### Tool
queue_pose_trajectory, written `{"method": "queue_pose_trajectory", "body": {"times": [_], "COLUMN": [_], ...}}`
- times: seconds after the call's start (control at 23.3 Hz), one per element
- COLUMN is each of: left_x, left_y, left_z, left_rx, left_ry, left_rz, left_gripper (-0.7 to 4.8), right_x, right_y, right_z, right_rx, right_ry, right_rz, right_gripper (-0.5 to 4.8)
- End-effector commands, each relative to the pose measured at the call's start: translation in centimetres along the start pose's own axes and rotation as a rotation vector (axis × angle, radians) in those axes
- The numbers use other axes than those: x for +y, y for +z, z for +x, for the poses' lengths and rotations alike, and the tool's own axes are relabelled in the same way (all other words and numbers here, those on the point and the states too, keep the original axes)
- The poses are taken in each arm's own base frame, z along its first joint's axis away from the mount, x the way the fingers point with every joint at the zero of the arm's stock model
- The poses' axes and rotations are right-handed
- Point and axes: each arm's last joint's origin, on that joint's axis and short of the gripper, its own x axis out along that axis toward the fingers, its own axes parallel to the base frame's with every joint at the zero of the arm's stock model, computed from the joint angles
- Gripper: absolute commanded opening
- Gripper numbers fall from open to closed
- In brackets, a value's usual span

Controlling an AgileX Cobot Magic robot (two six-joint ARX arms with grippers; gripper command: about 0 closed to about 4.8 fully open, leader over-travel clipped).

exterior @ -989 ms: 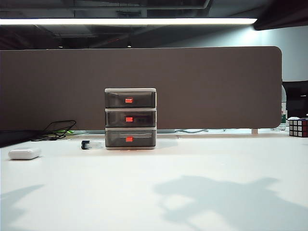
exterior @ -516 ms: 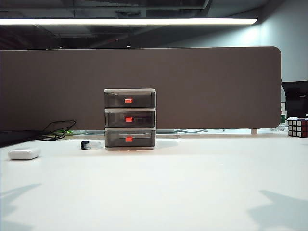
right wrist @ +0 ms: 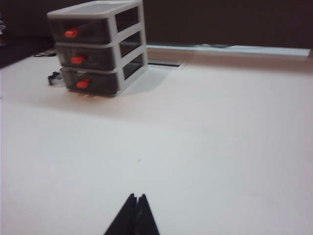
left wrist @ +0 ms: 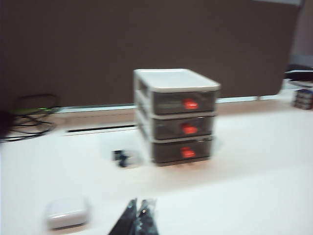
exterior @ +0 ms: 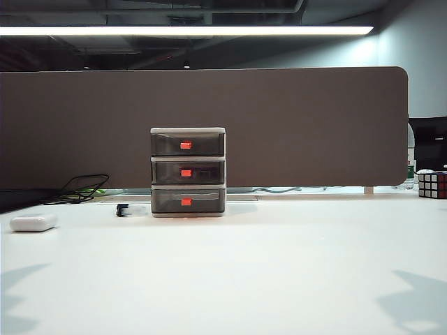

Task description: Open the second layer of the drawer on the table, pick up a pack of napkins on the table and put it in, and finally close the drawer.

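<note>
Both arm shadows shrank; drawer [exterior: 188,172] shut, left end effector [left wrist: 136,214] and right end effector [right wrist: 136,208] closed, empty.

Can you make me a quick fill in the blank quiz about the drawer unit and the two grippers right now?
1. All three trays of the drawer are ____.
2. The tab on the second layer is coloured ____.
3. The left gripper and right gripper both have their jaws ____.
4. The Rubik's cube sits at the table's far ____ edge in the exterior view.

Missing words: closed; red-orange; shut; right
</note>
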Motion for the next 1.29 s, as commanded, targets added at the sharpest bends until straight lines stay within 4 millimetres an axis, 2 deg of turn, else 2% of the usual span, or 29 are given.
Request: {"method": "queue_pose_trajectory", "body": {"times": [0.04,0.17,0.43,1.29], "left_x": [1.0,2.1,3.3,3.3], "left_y": [0.0,0.1,0.1,0.2], "left_z": [0.0,-0.2,-0.5,-0.5], "left_rx": [0.006,0.011,0.009,0.000], "left_ry": [0.066,0.078,0.150,0.151], "left_rz": [0.036,0.044,0.035,0.015], "left_gripper": [-0.06,-0.06,-0.06,-0.05], "right_x": [-0.9,-1.9,-2.6,-2.6], "right_y": [0.4,0.4,0.5,0.7], "right_z": [0.0,-0.2,-0.4,-0.4], "right_rx": [-0.057,-0.058,-0.067,-0.083], "right_ry": [-0.103,-0.181,-0.280,-0.287], "right_rz": [-0.026,-0.020,-0.018,-0.019], "right_gripper": [-0.05,-0.05,-0.05,-0.04]}}
